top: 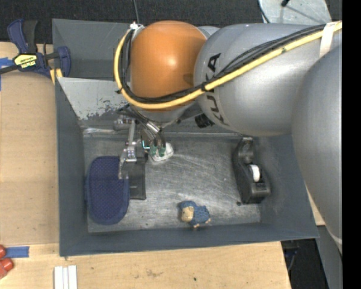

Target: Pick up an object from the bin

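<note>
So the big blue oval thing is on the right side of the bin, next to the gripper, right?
Not quite. The camera view shows the big blue oval thing on the left side of the bin, not the right. The gripper really is next to it, at its right edge. The right side has a black blocky thing instead.

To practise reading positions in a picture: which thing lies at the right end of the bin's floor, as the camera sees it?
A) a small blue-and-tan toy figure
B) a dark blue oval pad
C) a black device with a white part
C: the black device lies by the right wall, while the dark blue oval pad lies at the left end and the toy figure near the lower wall.
</note>
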Controlling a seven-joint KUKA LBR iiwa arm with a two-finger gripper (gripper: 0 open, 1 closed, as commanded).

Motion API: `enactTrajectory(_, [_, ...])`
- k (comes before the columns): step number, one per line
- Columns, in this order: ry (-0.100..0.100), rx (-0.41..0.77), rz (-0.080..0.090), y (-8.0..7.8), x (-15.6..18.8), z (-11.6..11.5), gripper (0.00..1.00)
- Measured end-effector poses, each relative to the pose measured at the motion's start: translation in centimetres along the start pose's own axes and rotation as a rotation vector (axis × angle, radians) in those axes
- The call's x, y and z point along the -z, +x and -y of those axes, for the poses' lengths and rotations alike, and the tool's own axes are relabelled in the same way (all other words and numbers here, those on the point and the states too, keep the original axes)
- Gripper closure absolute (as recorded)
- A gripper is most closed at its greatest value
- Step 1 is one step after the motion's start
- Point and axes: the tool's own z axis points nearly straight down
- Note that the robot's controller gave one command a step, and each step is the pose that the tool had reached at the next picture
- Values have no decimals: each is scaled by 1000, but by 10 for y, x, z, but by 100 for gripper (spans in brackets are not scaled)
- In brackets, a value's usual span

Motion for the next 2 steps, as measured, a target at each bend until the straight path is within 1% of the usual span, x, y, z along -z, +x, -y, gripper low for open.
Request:
enactTrajectory(1, [2, 47, 2, -12, -90, 22, 0])
enactTrajectory(2, [-3, 170, 7, -22, -131, 26, 0])
